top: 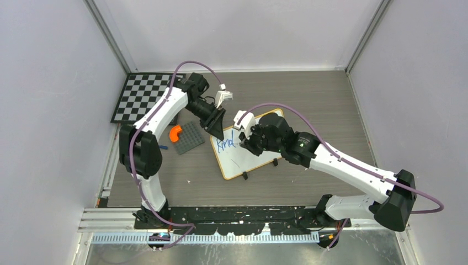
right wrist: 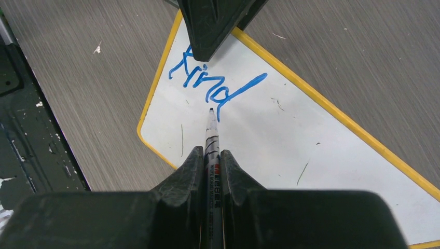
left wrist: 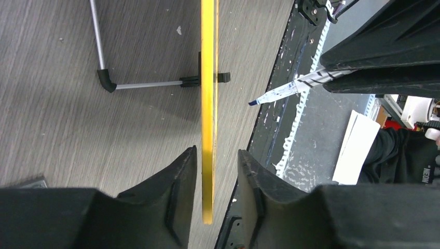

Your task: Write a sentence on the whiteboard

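The whiteboard (top: 249,161) lies tilted at the middle of the top view, with the sentence (top: 226,144) begun in blue at its upper left corner; so far it reads only "kind" (right wrist: 215,83). To its left sit a checkerboard (top: 141,96) and a grey plate (top: 190,138). The left gripper (left wrist: 217,155) straddles the board's yellow frame at that corner. Its jaws are spread, with a gap showing on one side, so it brackets the edge rather than clamps it. Further right, the right gripper (right wrist: 211,155) is pressed together on the marker (right wrist: 211,129), whose tip points just below the "d". In the left wrist view the tip looks clear of the surface. The writing step seems barely started. Next, I judge, the left jaws should close on the frame to steady it, and the tip should come down right of the "d".
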Controlling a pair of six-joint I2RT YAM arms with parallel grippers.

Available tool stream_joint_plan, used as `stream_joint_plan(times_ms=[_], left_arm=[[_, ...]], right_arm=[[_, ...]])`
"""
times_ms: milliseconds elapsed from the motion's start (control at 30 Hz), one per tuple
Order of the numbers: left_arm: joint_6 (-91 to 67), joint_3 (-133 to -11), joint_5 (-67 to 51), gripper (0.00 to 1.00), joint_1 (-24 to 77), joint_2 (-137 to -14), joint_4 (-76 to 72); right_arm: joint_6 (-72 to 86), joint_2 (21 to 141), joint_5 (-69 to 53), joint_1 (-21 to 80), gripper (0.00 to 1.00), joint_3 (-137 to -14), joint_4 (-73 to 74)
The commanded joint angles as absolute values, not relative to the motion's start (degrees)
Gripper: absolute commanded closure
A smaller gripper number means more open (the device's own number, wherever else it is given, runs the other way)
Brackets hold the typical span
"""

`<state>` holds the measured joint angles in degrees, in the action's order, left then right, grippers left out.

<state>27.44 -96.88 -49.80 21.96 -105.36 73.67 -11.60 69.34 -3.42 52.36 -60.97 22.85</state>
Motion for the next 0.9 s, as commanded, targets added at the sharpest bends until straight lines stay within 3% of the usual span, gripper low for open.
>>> stream_joint_plan(times_ms=[0, 100, 367, 867], left_arm=[[26.9, -97.1, -53.4, 0.68, 21.9, -106.0, 70.8], [27.1, -98.2, -53.5, 0.83, 21.9, -106.9, 71.5], [28.0, -100.9, -53.4, 0.99, 21.9, -108.8, 73.4], [29.0, -102.1, -52.7, 1.0, 22.6, -109.4, 74.8]], right_arm=[[-9.4, 67.9, -5.7, 51.0, 1.0, -60.3, 18.4], [-8.2, 68.1, -7.1, 49.6, 1.0, -59.9, 17.9], [-6.0, 67.6, -9.8, 47.6, 1.0, -58.3, 15.6], [-8.2, 69.7, -5.5, 47.6, 1.0, -58.5, 14.5]])
